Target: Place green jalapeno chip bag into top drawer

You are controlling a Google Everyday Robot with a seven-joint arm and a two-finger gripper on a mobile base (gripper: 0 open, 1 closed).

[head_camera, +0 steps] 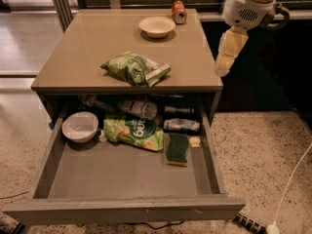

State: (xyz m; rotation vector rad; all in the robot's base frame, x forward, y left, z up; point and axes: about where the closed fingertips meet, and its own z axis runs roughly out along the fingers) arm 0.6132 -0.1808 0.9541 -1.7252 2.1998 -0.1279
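The green jalapeno chip bag [135, 68] lies crumpled on the table top [87, 43], near its front edge, with its white-and-dark end panel to the right. The top drawer [122, 179] is pulled wide open below the table top, its front part bare. My gripper [228, 52] hangs from the white arm [248, 4] at the upper right. It is beside the table's right edge, to the right of the bag and apart from it, holding nothing that I can see.
On the table top stand a white bowl [156, 26] and a red can [179, 11]. At the back of the drawer lie a white bowl [80, 126], a larger flat green bag [132, 131], a bottle [139, 107], dark packets [181, 125] and a green sponge [178, 149]. A white cable [292, 179] runs over the floor at the right.
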